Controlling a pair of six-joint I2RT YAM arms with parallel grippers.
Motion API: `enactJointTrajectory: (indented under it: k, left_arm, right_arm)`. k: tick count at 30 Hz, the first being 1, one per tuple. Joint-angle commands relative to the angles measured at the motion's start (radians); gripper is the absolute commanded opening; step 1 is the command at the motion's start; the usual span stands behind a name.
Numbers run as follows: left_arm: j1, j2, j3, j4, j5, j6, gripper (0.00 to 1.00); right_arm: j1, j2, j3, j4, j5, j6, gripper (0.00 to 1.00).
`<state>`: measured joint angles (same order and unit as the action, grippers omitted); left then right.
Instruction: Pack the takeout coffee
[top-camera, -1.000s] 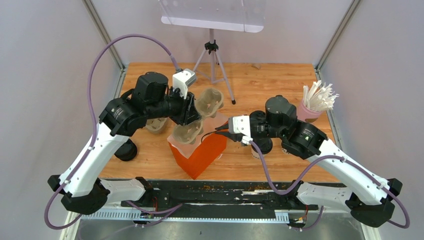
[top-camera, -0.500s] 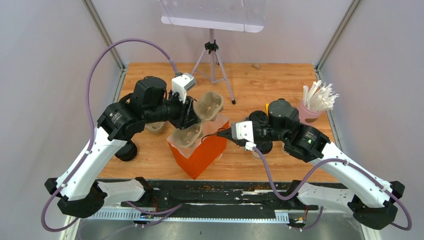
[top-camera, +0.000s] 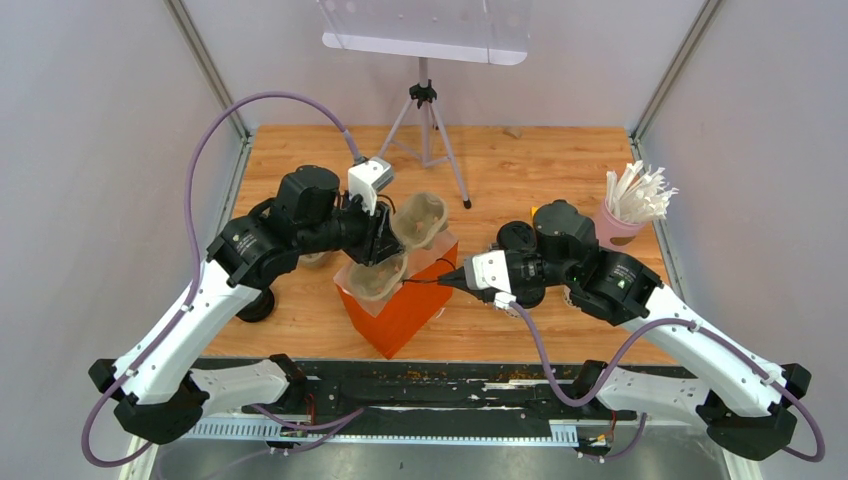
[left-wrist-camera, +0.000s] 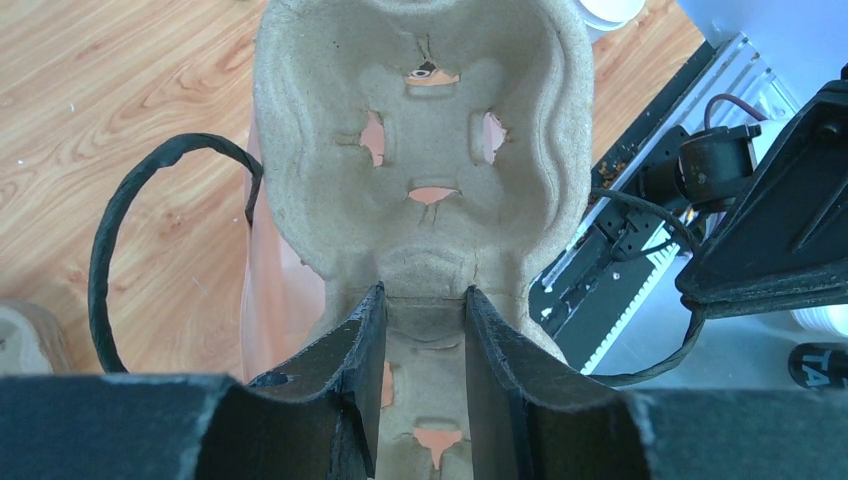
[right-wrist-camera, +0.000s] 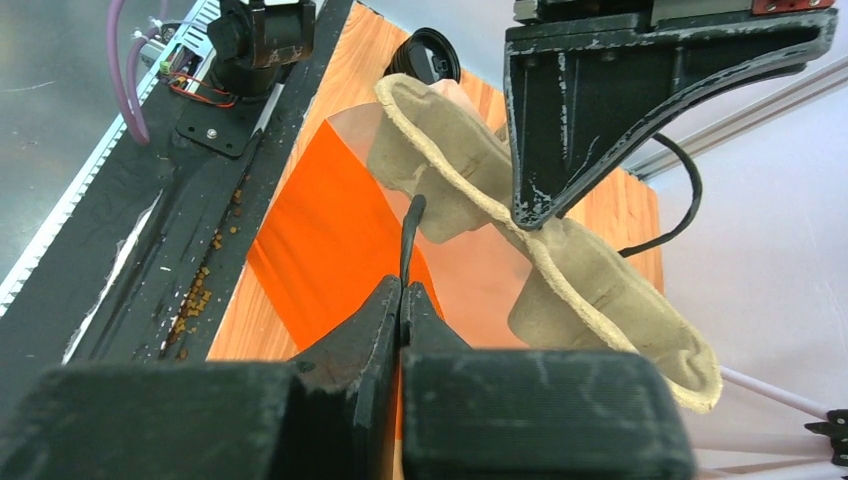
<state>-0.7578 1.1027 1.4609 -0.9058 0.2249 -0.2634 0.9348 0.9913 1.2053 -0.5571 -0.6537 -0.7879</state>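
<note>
Moved since earlier: the left arm had lowered the pulp cup tray (top-camera: 420, 215) closer to the mouth of the orange paper bag (top-camera: 400, 310), and the right gripper (top-camera: 447, 282) had come in low and pinched closed.
Left gripper (left-wrist-camera: 425, 300): jaws partly closed and clamped on the tray's middle ridge. It held the empty tray tilted over the bag, probably to seat it inside.
Right gripper: fully closed on the thin black bag handle (right-wrist-camera: 410, 225), likely to steady the bag and keep its mouth open.
Takeout coffee cups (top-camera: 253, 303): on the table outside the bag. A stack of black lids stood left of it under the left arm, and the cups were partly hidden by the right arm.
Surface: wooden table (top-camera: 560, 160), with crumbs along the near black rail.
Room: pale walls (top-camera: 90, 150), a tripod (top-camera: 425, 120) at the back, and a pink cup of straws (top-camera: 625, 215) on the right.
</note>
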Motion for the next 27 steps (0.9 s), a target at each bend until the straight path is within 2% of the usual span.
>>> enactJointTrajectory:
  k: [1, 12, 27]
  left_arm:
    - [-0.005, -0.012, 0.003, 0.038, -0.027, 0.021, 0.13]
    - [-0.005, -0.003, -0.024, 0.026, -0.068, 0.138, 0.14]
    - [-0.005, -0.018, -0.121, 0.072, 0.002, 0.226, 0.12]
  right_arm:
    - [0.01, -0.018, 0.027, -0.031, -0.027, -0.001, 0.0]
    - [0.032, -0.045, -0.019, -0.008, -0.009, 0.021, 0.0]
    - [0.032, -0.057, -0.039, 0.008, -0.008, 0.026, 0.0]
